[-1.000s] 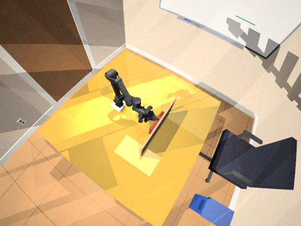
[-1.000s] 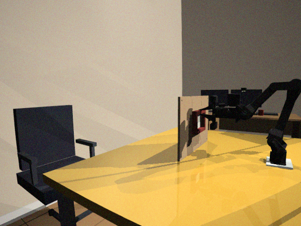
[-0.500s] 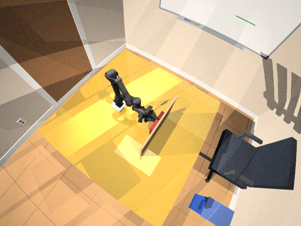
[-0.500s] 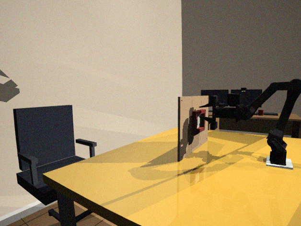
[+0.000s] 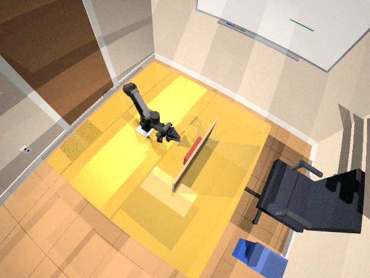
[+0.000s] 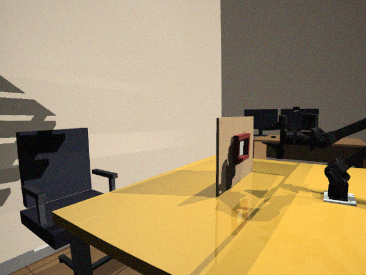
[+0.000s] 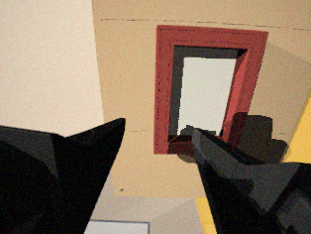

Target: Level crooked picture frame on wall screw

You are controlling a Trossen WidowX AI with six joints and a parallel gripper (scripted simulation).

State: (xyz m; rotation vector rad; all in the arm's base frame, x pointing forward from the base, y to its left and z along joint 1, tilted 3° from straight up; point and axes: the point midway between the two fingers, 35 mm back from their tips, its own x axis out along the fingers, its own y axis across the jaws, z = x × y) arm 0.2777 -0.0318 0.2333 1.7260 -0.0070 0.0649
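The red picture frame [image 5: 192,150] [image 6: 245,136] [image 7: 163,89] hangs on the upright tan board [image 5: 182,176] [image 6: 226,130] [image 7: 130,74]. In the wrist view its short edge runs nearly parallel to the board's top edge, and its long edge across the board's seam; whether a slight tilt remains I cannot tell. The screw and notched strip are hidden behind it. My gripper [image 5: 179,139] [image 6: 262,136] [image 7: 159,128] is open and empty, backed off in front of the frame. In the wrist view its right fingertip overlaps the frame's lower part, without visible contact.
The board stands on the yellow table [image 5: 167,227] [image 6: 147,224]. The arm's white base plate [image 5: 140,130] [image 6: 340,202] is on the same table. A dark chair [image 5: 299,194] [image 6: 56,168] is behind the board, beyond the table edge. A blue bin [image 5: 266,260] is on the floor.
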